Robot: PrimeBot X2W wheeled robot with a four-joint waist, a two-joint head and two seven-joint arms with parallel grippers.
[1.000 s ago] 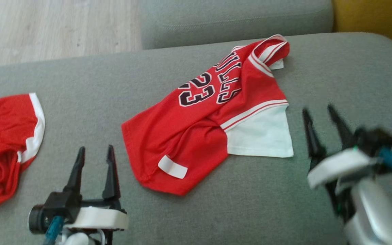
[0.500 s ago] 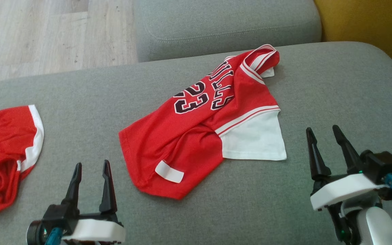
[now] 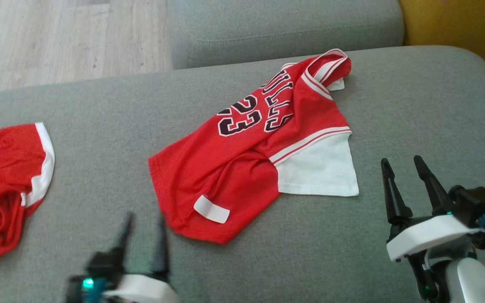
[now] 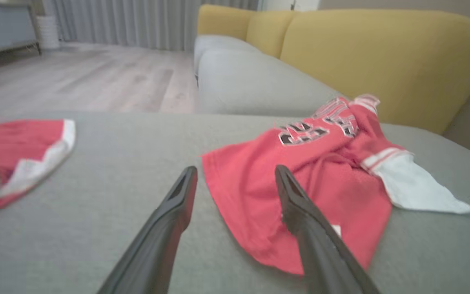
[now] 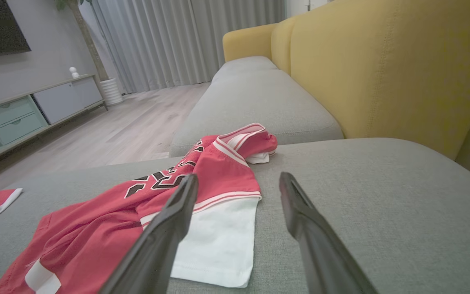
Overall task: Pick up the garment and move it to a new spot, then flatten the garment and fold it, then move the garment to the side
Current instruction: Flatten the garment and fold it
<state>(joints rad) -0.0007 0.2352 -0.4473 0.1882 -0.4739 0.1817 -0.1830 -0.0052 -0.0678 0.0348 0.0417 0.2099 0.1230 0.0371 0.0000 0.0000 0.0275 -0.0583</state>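
Head view: jersey (image 3: 242,168) lies rumpled on the grey cushion (image 3: 99,105), long axis 7-to-1 o'clock. Left gripper (image 3: 145,216) blurred, spread, empty; hem corner close at its 1 o'clock. Right gripper (image 3: 400,160) spread, empty; white sleeve (image 3: 318,168) at its 10 o'clock.
Left wrist view: hem edge framed between the jaws, 12 o'clock.
Right wrist view: sleeve at 11 o'clock.
I judge left nearer.

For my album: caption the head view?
Both open, left gripper and right gripper flank a rumpled red jersey on a grey sofa.

Garment (image 3: 242,168) lies on the cushion (image 3: 107,126), centred; shorts (image 3: 2,176) at its left (well apart).
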